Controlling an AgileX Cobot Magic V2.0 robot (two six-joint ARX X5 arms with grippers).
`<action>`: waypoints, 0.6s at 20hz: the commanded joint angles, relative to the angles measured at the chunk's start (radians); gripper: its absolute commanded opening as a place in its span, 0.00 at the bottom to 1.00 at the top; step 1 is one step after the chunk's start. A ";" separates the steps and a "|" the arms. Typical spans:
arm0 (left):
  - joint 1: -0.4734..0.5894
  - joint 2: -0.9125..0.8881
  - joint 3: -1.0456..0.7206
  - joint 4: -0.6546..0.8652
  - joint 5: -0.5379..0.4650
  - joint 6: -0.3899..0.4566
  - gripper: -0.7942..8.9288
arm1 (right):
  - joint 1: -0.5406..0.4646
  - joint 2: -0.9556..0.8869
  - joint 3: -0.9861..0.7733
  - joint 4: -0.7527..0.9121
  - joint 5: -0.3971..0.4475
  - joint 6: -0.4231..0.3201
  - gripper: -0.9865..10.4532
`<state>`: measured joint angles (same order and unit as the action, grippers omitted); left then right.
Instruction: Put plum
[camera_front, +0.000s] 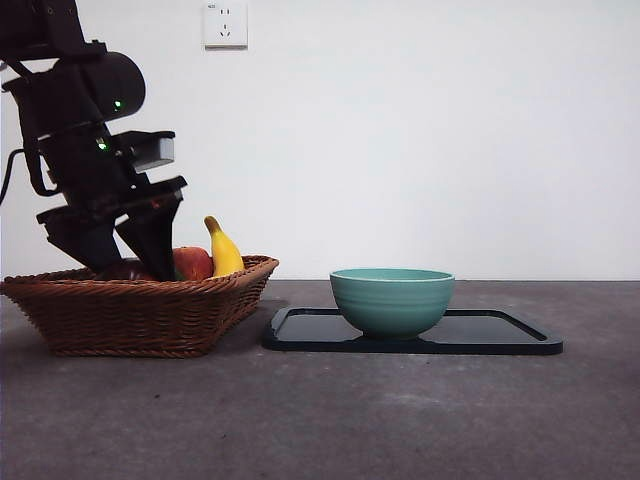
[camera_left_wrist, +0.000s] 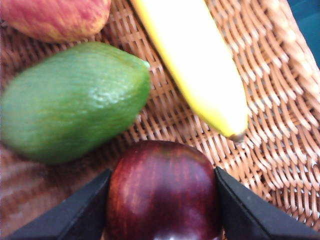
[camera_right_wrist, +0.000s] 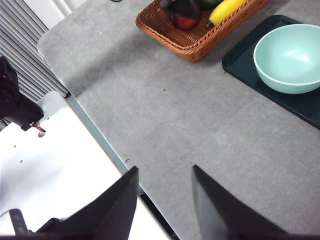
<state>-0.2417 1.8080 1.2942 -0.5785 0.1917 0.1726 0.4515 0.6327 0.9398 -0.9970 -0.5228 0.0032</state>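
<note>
The plum (camera_left_wrist: 160, 190), dark maroon and glossy, lies in the wicker basket (camera_front: 140, 315) at the left of the table. My left gripper (camera_left_wrist: 162, 175) reaches down into the basket, and its two black jaws press against the plum's two sides. In the front view that gripper (camera_front: 125, 262) hides most of the plum (camera_front: 128, 270), which shows only as a dark shape behind the basket rim. My right gripper (camera_right_wrist: 165, 175) hangs open over bare table, far from the basket, with nothing between its jaws.
Beside the plum in the basket (camera_left_wrist: 280, 125) lie a green oval fruit (camera_left_wrist: 75, 100), a banana (camera_left_wrist: 195, 65) and a red apple (camera_left_wrist: 55, 17). To the right, a teal bowl (camera_front: 392, 300) stands on a black tray (camera_front: 500, 335). The table edge (camera_right_wrist: 100, 145) runs near the right gripper.
</note>
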 joint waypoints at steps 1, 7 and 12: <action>-0.021 0.014 -0.011 0.037 -0.025 -0.032 0.30 | 0.007 0.006 0.006 0.010 -0.001 -0.011 0.24; -0.030 0.012 -0.016 0.009 -0.037 -0.063 0.50 | 0.007 0.006 0.006 0.009 -0.001 -0.011 0.24; -0.030 -0.127 0.014 -0.010 -0.037 -0.063 0.50 | 0.007 0.006 0.006 0.010 -0.001 -0.011 0.24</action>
<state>-0.2668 1.6588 1.2812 -0.5972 0.1558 0.1135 0.4519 0.6327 0.9398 -0.9970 -0.5232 0.0032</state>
